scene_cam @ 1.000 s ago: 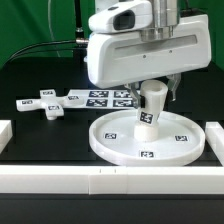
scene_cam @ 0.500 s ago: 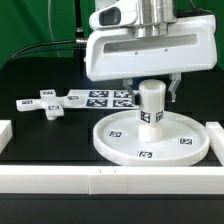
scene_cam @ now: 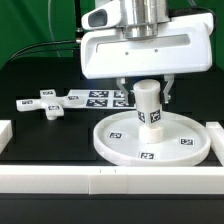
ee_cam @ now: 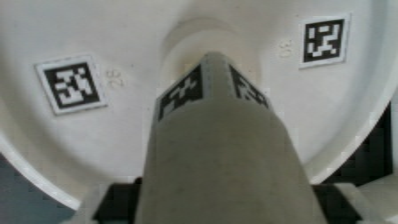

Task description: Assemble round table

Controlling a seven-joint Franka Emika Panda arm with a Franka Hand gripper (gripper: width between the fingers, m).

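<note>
Over the last second the short white plastic cylinder leg has swung from a lean toward the exterior view's right to upright, and the arm's white head has shifted slightly toward the exterior view's left. The leg now stands on end at about the centre of the large white rimmed round plastic disc, which lies flat on the black table just behind the long white border rail. The gripper comes down from above with its jaws pinching the leg's upper end, one finger on each side. The wrist view looks down the leg onto the disc and its square tags. Whether the leg's foot is seated in the disc or merely resting on it cannot be told. The flat white cross-shaped plastic piece lies apart toward the exterior view's left, beside the marker board. Handling, as judged: the leg is probably light, rigid and smooth, hence liable to slip or twist between the pads. It is best held across its round side wall near the top, leaving the foot free to meet the disc. The disc, broad and shallow, may slide on the table if pushed sideways; its rim offers the natural hold.
</note>
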